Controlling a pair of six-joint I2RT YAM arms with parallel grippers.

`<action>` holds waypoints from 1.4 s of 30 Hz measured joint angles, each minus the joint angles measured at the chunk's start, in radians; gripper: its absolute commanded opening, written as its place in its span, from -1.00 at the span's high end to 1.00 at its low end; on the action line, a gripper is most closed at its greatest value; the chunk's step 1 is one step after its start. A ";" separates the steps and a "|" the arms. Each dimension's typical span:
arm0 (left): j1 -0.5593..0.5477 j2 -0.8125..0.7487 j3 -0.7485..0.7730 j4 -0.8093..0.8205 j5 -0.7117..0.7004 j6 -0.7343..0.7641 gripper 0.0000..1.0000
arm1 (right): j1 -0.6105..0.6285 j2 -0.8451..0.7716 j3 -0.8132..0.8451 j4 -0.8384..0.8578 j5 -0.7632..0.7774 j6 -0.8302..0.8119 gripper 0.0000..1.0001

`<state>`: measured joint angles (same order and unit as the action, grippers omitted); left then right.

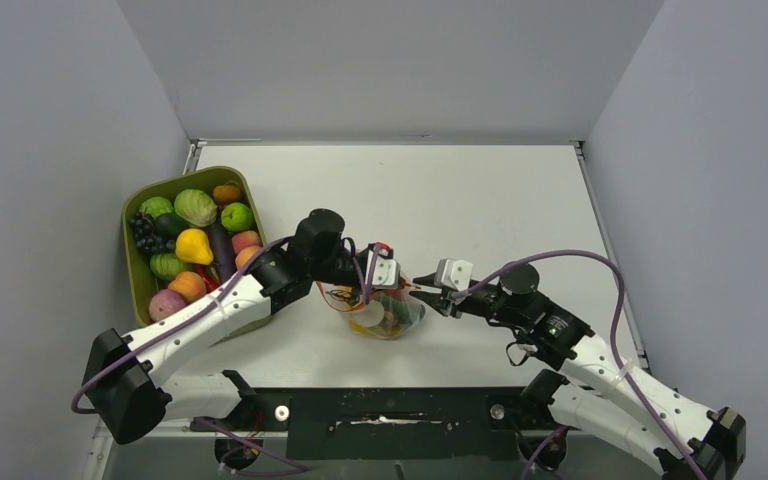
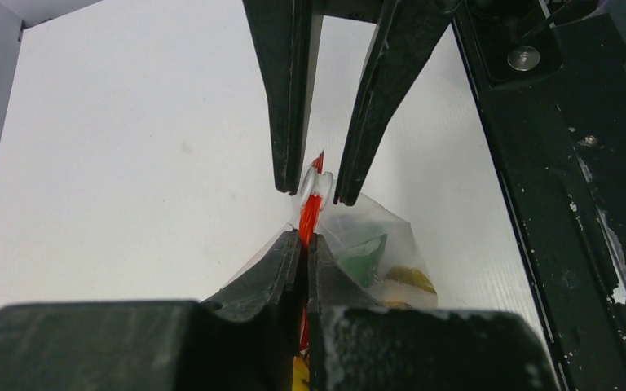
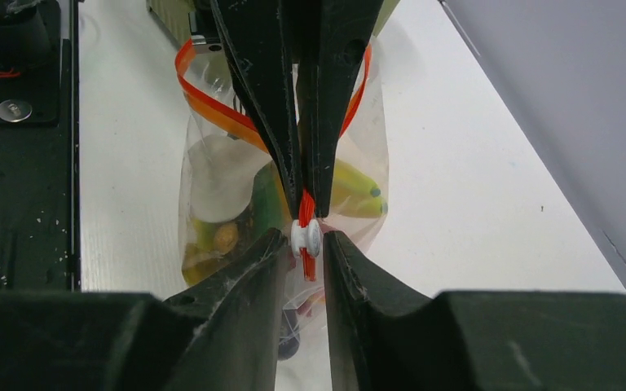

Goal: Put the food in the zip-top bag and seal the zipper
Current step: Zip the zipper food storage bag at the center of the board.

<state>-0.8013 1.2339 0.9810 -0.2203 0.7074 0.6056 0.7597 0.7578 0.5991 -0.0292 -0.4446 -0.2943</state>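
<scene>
left fingers (image 2: pixel 277 265) clenched flat on the thin red-orange zipper strip (image 3: pixel 212 106), right at the end of the small clear soft plastic zip-top bag (image 1: pixel 385 315). right fingers (image 3: pixel 253 269) are open around the small white round slider (image 2: pixel 318 186), just beside the left grip. Gaps show between them and the slider.

Risks as I see them:
- slider is tiny and smooth, so a sideways pull likely pops it out of a pinch
- left clamp sits directly in the slider's path and would block travel unless it shifts
- film is limp, so the whole bag may drag along instead of the slider running
- loose film could jam in the slider

Bag sits mid-counter (image 1: pixel 480 200) between the two arms, bulged, mouth up. Beyond the left grip the strip loops apart, so the mouth is mostly unsealed. Inside: glossy toy food, a yellow banana (image 3: pixel 354 183) and green and pale pieces. More toy fruit sits in the olive-green tray (image 1: pixel 132 270) at far left.
</scene>
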 measured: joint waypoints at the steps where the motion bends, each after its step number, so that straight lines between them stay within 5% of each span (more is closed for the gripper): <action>1: 0.000 0.000 0.000 -0.006 0.000 -0.002 1.00 | 0.000 -0.010 -0.013 0.015 -0.001 0.010 0.44; 33: 0.003 -0.042 -0.006 -0.025 0.026 -0.041 1.00 | 0.000 -0.017 -0.098 0.141 -0.001 0.064 0.57; 38: 0.003 -0.043 -0.006 -0.025 0.026 -0.045 1.00 | 0.000 -0.013 -0.098 0.136 -0.002 0.060 1.00; 39: 0.003 -0.044 -0.006 -0.025 0.026 -0.045 0.97 | 0.000 -0.013 -0.098 0.136 -0.002 0.057 1.00; 42: 0.004 -0.055 -0.018 -0.013 0.023 -0.066 0.26 | 0.000 -0.014 -0.098 0.137 -0.009 0.057 1.00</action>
<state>-0.7975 1.1793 0.9627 -0.2337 0.7303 0.5400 0.7597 0.7437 0.5007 0.1078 -0.4538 -0.2375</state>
